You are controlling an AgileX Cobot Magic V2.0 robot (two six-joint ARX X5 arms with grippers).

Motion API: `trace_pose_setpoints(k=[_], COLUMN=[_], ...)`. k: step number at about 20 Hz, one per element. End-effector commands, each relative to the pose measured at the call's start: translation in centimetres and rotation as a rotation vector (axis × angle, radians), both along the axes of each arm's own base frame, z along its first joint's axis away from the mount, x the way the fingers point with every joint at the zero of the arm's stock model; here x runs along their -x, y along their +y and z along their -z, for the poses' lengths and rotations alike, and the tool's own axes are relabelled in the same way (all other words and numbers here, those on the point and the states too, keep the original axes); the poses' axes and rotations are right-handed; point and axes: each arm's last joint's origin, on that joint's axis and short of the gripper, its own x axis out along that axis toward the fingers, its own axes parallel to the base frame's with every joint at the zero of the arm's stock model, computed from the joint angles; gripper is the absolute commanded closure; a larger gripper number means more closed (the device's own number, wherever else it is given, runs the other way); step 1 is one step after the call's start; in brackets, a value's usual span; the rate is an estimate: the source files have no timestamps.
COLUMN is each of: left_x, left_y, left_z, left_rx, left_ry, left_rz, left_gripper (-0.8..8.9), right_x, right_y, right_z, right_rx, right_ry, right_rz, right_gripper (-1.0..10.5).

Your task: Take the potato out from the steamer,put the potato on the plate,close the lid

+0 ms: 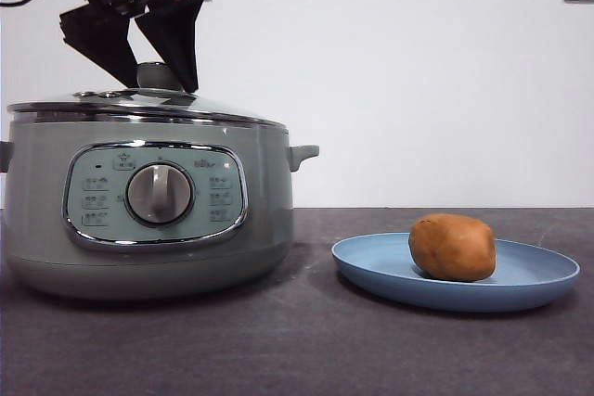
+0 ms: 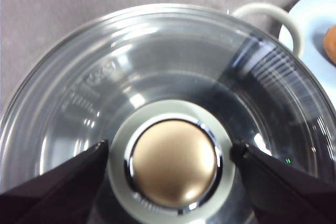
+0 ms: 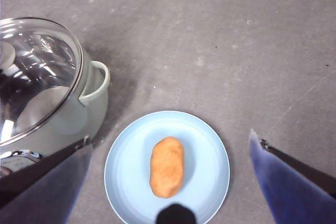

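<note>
While the left tool [image 2: 170, 156] straddles the lid [image 2: 105, 77] knob, jaws spread, potato [image 1: 452, 247] rests on plate [image 1: 538, 275].

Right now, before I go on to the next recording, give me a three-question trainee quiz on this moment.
1. True or false: the potato lies on the plate.
2. Where is the lid? A) flat on the table B) on the steamer C) on the plate
3. Fill in: the left gripper has one open jaw on each side of the lid's ____.

Key
1. True; the right gripper is open above it, holding nothing.
2. B
3. knob; no jaw visibly touches it.
</note>
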Motion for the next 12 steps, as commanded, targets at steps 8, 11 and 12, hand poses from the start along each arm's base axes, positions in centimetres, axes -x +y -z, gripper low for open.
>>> trace_pose_setpoints(k=[8,11,12], left_x=[2.6,4.7,5.3], left_y=[0.6,1.0,1.1], left_z=[-10.6,-13.4,-14.1], left_rx=[0.094,0.184,0.211], left_ry=[-0.067,-0.023,-0.008], left_rz=[0.050,0.136,0.168], left_gripper=[4.05,4.05,4.05], right_x=[0.2,0.5,0.6], right_y=[0.2,0.6,0.7], right_z=[0.2,0.2,0.1], right_rx=[-0.046,-0.120,-0.145], right_ry=[0.043,0.079,0.088], right_rz=[-0.069,-0.217,-0.273], right_gripper=[4.5,4.5,4.5])
